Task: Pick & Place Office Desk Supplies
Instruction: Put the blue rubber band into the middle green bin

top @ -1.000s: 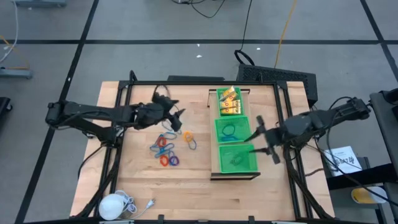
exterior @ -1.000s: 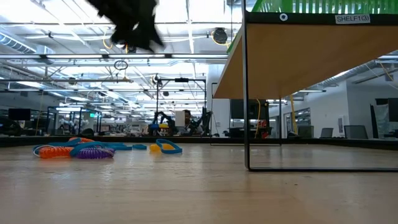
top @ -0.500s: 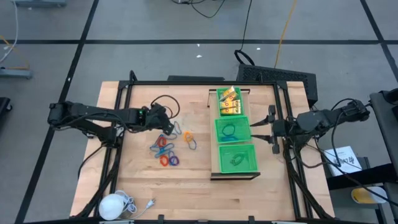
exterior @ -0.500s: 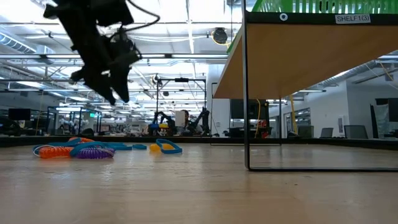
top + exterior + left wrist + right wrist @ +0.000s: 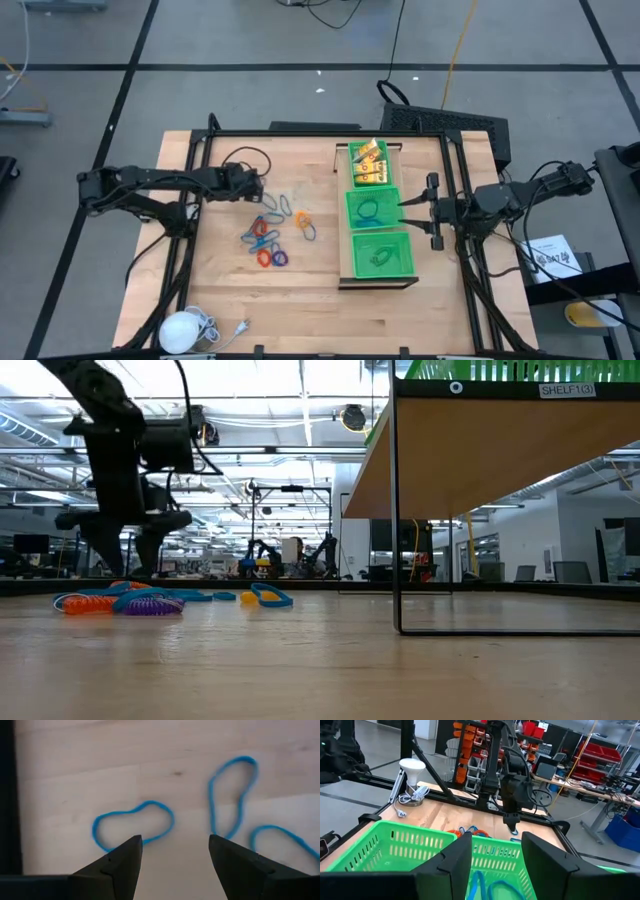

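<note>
Both pincers stand apart and empty: left pincer point(image 5: 172, 852) over blue rings point(image 5: 132, 825), right pincer point(image 5: 492, 851) beside green trays point(image 5: 395, 840).

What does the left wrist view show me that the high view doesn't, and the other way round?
Left wrist only: the left gripper with its fingers open, a bare strip of table between them, and a blue ring lying flat just ahead of one fingertip.
High view only: the green mesh trays on the shelf, the yellow packets, the right gripper beside the trays, and the white round object near the table's front edge.
Both: blue rings on the wooden table.
</note>
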`<state>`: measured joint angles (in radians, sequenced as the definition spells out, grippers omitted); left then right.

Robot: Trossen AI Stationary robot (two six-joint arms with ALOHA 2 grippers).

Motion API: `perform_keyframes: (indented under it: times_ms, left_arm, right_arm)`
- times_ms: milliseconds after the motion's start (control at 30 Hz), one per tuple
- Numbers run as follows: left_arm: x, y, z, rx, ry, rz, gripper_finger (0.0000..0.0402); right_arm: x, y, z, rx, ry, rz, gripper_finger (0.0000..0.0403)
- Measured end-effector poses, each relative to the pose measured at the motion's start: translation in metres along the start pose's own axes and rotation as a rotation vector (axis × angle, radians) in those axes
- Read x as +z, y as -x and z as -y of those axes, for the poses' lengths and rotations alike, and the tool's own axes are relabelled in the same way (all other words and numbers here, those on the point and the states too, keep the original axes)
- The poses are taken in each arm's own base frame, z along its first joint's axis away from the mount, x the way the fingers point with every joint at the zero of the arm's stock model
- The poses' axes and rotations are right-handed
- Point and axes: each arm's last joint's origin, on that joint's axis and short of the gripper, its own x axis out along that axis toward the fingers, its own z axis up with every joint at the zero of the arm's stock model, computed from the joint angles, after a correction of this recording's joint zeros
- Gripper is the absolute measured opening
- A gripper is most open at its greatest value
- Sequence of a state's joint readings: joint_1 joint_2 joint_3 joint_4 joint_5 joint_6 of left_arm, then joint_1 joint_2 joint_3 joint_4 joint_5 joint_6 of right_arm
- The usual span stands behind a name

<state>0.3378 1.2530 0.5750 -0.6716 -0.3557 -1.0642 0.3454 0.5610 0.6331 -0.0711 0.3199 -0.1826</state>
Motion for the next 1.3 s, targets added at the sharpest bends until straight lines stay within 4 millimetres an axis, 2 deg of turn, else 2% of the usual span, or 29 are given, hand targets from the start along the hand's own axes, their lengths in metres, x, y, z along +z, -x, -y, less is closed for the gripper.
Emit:
perform_keyframes:
  times_ms: [333, 533, 767, 900, 1033, 1300]
  left_arm:
    - [0.005, -0.023, -0.013, -0.041, 0.069, 0.024, 0.0241]
    - [0.007, -0.029, -0.008, -0.105, 0.046, 0.011, 0.0241]
    - [0.005, -0.045, -0.002, -0.057, 0.007, -0.016, 0.0241]
    - [0.002, -0.047, -0.001, -0.044, -0.009, -0.026, 0.0235]
    - [0.0, -0.047, -0.002, -0.03, -0.018, -0.043, 0.0192]
    - [-0.001, -0.048, -0.005, 0.009, -0.021, -0.034, 0.0062]
  right_arm:
    - [0.0, 0.0, 0.0, 0.002, 0.013, 0.0, 0.016]
    - [0.0, 0.0, 0.0, 0.002, 0.013, 0.0, 0.0156]
    - [0.0, 0.0, 0.0, 0.003, 0.015, 0.0, 0.0155]
    - [0.0, 0.0, 0.0, 0.003, 0.015, 0.0, 0.0155]
    - [0.0, 0.0, 0.0, 0.003, 0.014, 0.0, 0.0155]
    - [0.0, 0.0, 0.0, 0.003, 0.014, 0.0, 0.0155]
